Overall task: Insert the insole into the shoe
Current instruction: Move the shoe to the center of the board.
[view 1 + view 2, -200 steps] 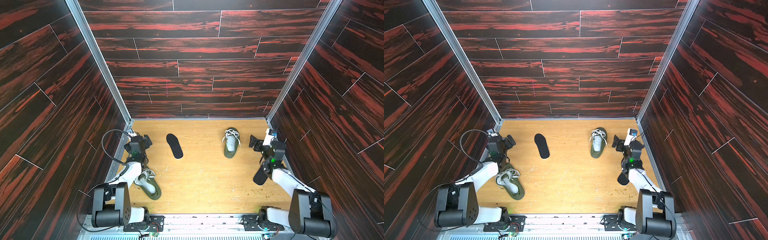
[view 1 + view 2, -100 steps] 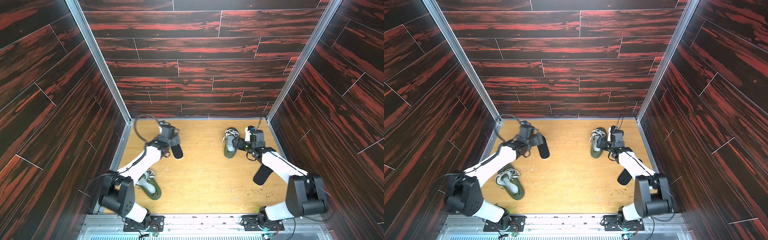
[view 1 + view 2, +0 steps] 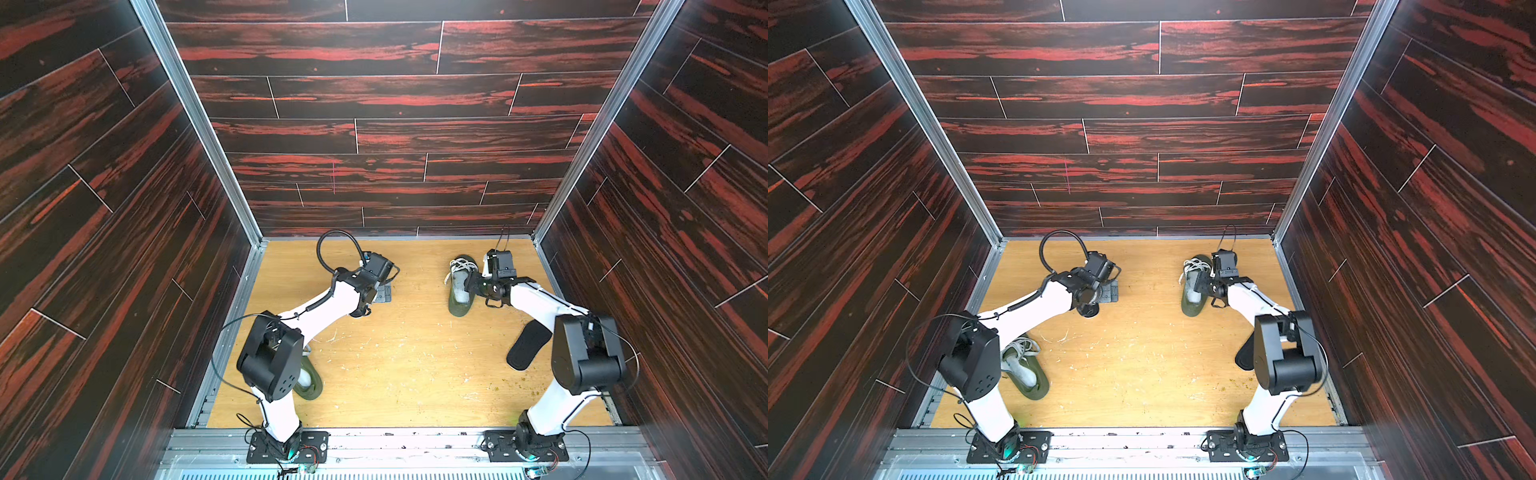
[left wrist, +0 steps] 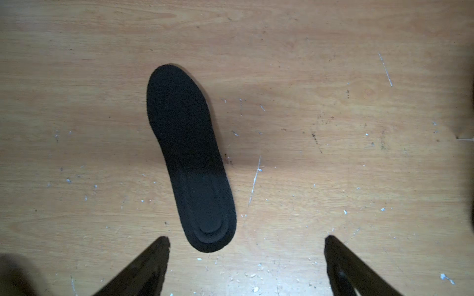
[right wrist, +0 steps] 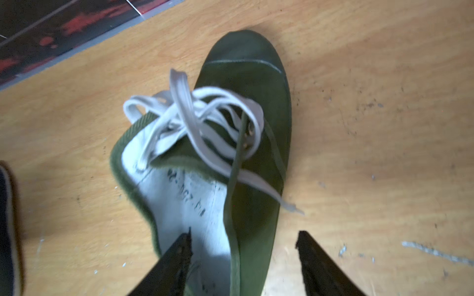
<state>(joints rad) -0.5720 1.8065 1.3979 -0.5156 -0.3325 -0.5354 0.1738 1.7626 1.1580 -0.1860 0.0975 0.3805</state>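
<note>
A black insole [image 4: 189, 159] lies flat on the wooden floor; in both top views my left arm covers most of it. My left gripper [image 4: 246, 241] [image 3: 383, 291] hovers above its heel end, open wide and holding nothing. The heel lies just inside one finger [image 4: 154, 261]. At the back right stands a green shoe [image 3: 459, 293] [image 3: 1192, 293] [image 5: 243, 102] with loose white laces. My right gripper [image 5: 244, 235] [image 3: 471, 284] is open astride the shoe's side wall. One finger [image 5: 177, 256] sits over the white lining inside the opening, the other outside over the floor.
A second green shoe [image 3: 309, 380] [image 3: 1025, 370] lies at the front left beside the left arm's base. Another black insole [image 3: 528, 345] [image 3: 1246, 353] lies at the front right, partly behind the right arm. Dark panelled walls close three sides.
Both arms have swung in from the side walls, the left over the insole, the right to the shoe. The right jaws are still open wide around the shoe's side wall.
</note>
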